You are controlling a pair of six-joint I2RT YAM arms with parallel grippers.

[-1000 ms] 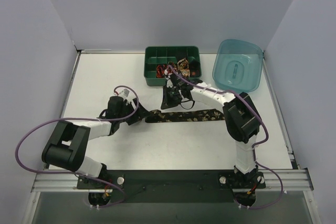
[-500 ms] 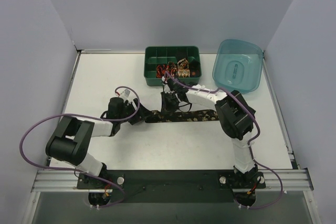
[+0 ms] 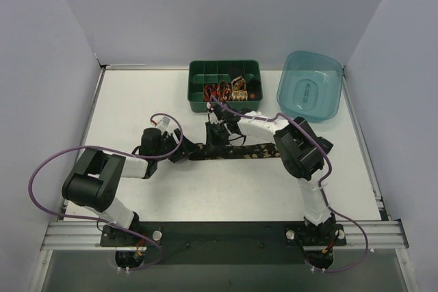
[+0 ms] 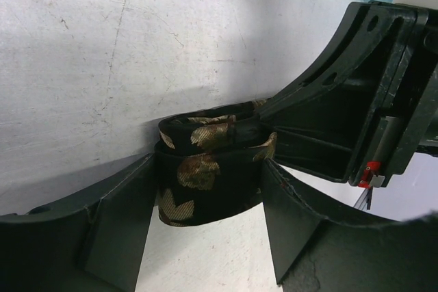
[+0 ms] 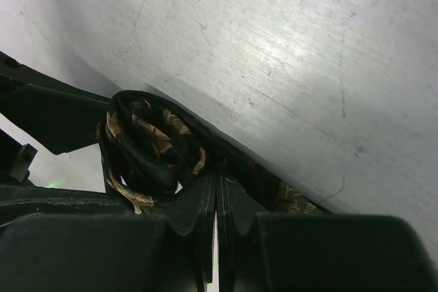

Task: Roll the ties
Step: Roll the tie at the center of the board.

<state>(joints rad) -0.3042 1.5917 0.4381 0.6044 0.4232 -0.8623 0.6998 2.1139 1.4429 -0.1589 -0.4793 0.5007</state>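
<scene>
A black tie with gold motifs lies as a strip across the table's middle, and its left end is wound into a small loose coil. My left gripper is at that end; in the left wrist view the coil sits between its fingers, touching both. My right gripper comes down on the coil from behind. In the right wrist view its fingers are pressed together, tips pinching fabric beside the coil. Several rolled ties sit in the tray.
A dark green compartment tray stands at the back centre. A translucent teal tub stands at the back right. Purple cables loop from both arms over the table. Grey walls close off three sides.
My right gripper has moved left and nearer along the tie to its left end. My left gripper has shifted slightly right. The strip's right end has not visibly moved.
</scene>
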